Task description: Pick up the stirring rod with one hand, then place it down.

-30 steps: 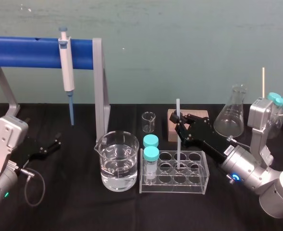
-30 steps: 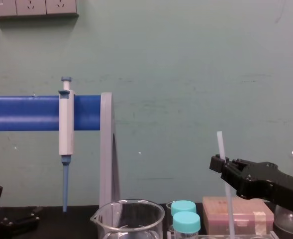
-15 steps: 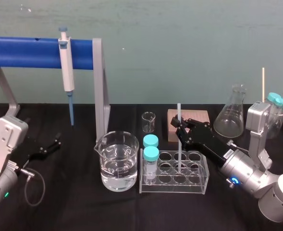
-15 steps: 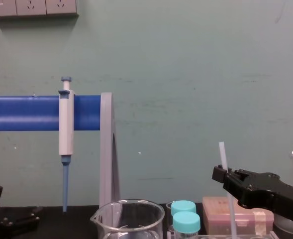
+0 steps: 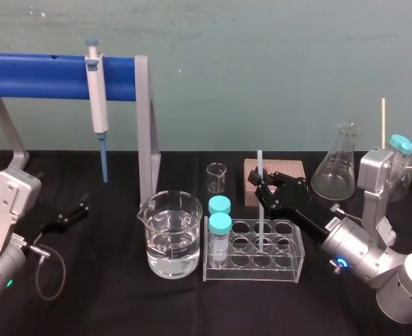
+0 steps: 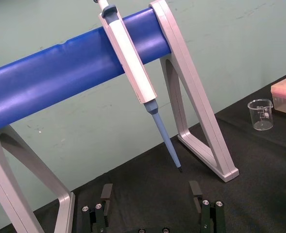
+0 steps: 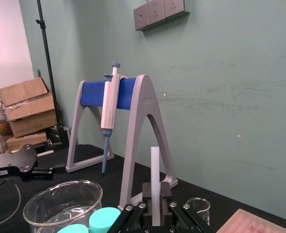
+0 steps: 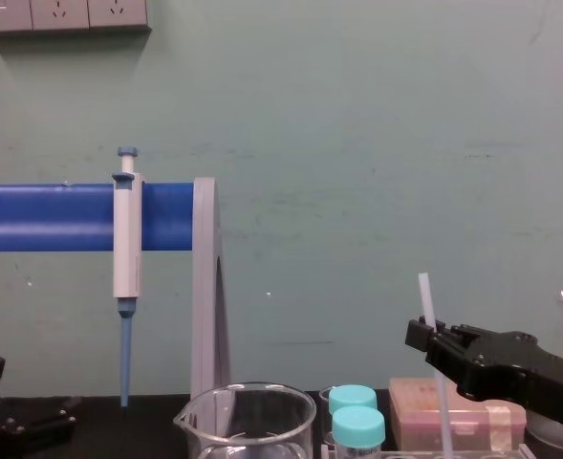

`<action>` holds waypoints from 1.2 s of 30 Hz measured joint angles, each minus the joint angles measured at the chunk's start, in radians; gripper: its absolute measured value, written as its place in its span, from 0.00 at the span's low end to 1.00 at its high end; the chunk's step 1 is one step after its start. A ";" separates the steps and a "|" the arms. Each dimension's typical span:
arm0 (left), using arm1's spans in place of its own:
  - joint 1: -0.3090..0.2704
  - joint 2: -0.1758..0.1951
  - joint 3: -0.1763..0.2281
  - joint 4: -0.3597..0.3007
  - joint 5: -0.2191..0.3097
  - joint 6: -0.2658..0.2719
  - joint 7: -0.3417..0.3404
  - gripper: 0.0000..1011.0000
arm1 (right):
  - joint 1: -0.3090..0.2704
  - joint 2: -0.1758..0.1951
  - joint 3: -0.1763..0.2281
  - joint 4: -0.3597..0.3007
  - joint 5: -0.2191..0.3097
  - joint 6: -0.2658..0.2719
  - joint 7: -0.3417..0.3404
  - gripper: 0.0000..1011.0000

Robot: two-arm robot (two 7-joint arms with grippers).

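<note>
The stirring rod [image 5: 259, 162] is a thin translucent white stick standing upright, its lower end down in a well of the clear tube rack [image 5: 287, 266]. My right gripper [image 5: 264, 187] is shut on the stirring rod above mid-length; in the chest view the stirring rod [image 8: 422, 295] rises above the black right gripper [image 8: 426, 335]. From the right wrist, the stirring rod [image 7: 155, 170] stands squeezed between the right gripper [image 7: 155, 213] fingers. My left gripper [image 5: 77, 211] rests open on the black cloth at far left, with the left gripper [image 6: 150, 188] holding nothing.
A water-filled beaker [image 5: 169, 234] and two teal-capped vials [image 5: 219, 224] sit left of the rod. A small beaker [image 5: 216, 177], pink block [image 5: 291, 172] and conical flask [image 5: 335, 168] stand behind. A white-and-blue pipette [image 5: 96, 98] hangs on the blue stand [image 5: 45, 75].
The right gripper has come down slightly with the rod, lowering it further into the rack. The left arm has stayed put.
</note>
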 joint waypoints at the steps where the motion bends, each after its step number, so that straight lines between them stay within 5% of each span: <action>1: 0.000 0.000 0.000 0.000 0.000 0.000 0.000 0.99 | 0.000 0.000 0.000 0.000 0.000 0.000 0.000 0.12; 24: 0.000 0.000 0.000 0.000 0.000 0.000 0.000 0.99 | 0.000 0.000 0.000 -0.001 0.003 0.000 0.002 0.85; 31: 0.000 0.000 0.000 0.000 0.000 0.000 0.000 0.99 | 0.000 0.000 0.000 -0.001 0.003 0.000 0.003 0.99; 36: 0.000 0.000 0.000 0.000 0.000 0.000 0.000 0.99 | -0.021 0.017 0.022 -0.066 -0.060 0.016 -0.106 0.99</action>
